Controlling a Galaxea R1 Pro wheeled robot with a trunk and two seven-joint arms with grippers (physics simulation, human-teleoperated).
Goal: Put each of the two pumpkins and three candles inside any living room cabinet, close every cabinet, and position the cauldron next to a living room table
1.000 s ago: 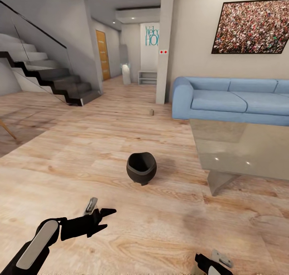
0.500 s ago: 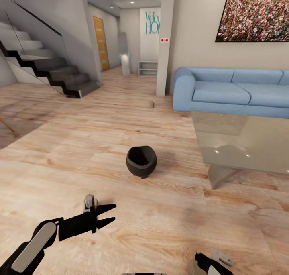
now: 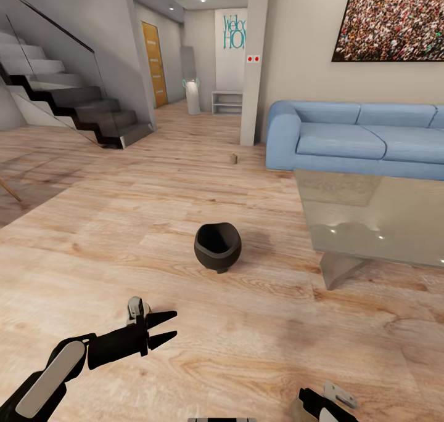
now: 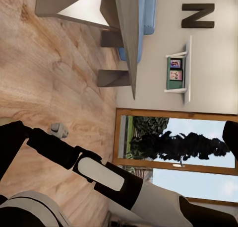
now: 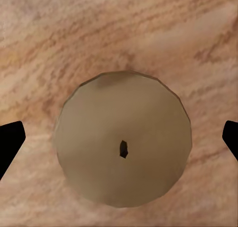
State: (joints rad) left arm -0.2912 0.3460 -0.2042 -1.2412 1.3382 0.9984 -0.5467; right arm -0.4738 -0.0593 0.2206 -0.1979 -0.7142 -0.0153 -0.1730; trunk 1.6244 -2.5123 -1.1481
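Left pincer [image 3: 166, 327] edged down, wide open; right pincer wide over candle [image 5: 122, 145].

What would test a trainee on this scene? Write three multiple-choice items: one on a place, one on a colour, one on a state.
1. The cauldron stands:
A on the floor, apart from the table
B on the stairs
C inside a drawer

2. The sofa is:
A red
B blue
C green

3. The left gripper is:
A shut on a candle
B shut on a pumpkin
C open, empty

Answers:
1 A, bare wood lies between pot and table base.
2 B, its cushions are light blue.
3 C, its fingers stand apart with nothing between them.
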